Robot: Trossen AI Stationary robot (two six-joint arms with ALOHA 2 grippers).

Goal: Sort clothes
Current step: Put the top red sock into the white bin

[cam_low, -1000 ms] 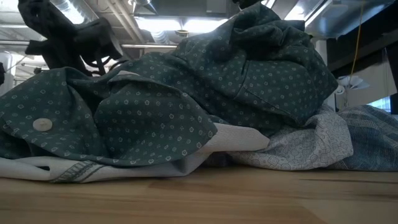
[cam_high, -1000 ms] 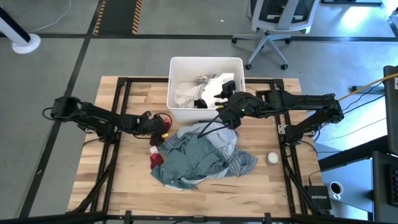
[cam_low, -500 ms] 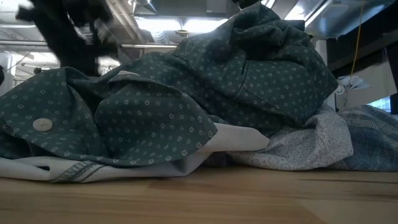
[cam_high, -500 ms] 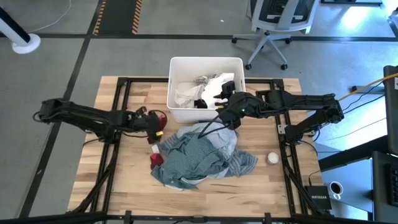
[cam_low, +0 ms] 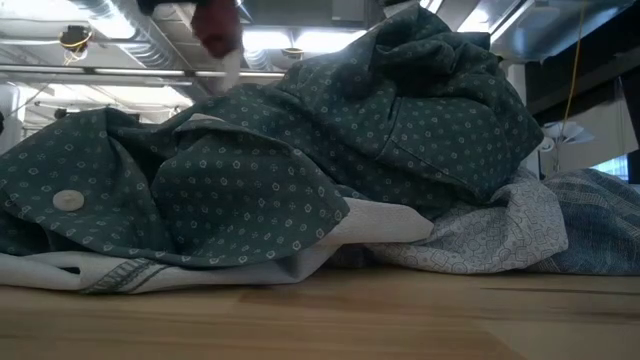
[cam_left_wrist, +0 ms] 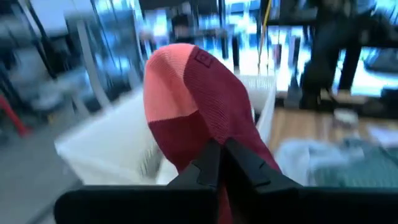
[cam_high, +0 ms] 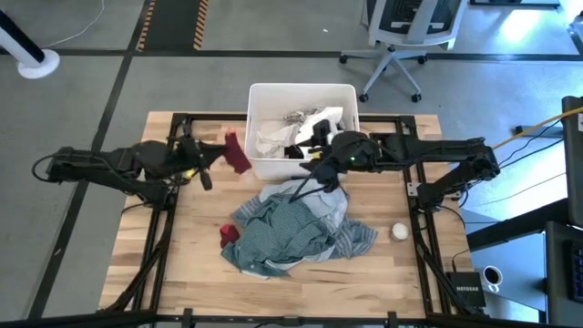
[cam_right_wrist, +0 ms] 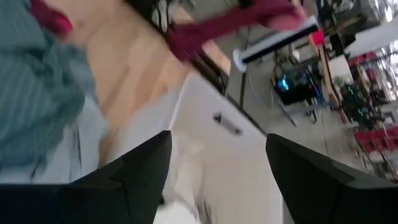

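A small red piece with a pink end hangs in the air beside the white tub's left wall, with my left gripper shut on it. It also shows at the top of the low view as a red piece. The pile of clothes, blue-grey patterned shirts over white pieces, lies mid-table, with another red piece at its left edge. My right gripper stands open over the tub's near side, about the middle, nothing between its fingers. My left gripper pinches the red piece's darker end between its two fingers. The fingers come about level from the table's left. The piece sticks out past the fingertips toward the tub, pink end farthest, lifted clear of the table.
The tub at the table's far middle holds white and black pieces. A small white ball lies at the right, near the pile. Bare wood shows at the near left. An office chair stands beyond the table.
My left gripper has taken the red piece off the table at the pile's left edge. It has risen and gone toward the far edge, so the piece now hangs clear beside the tub's left wall. The pile has stayed where it was.
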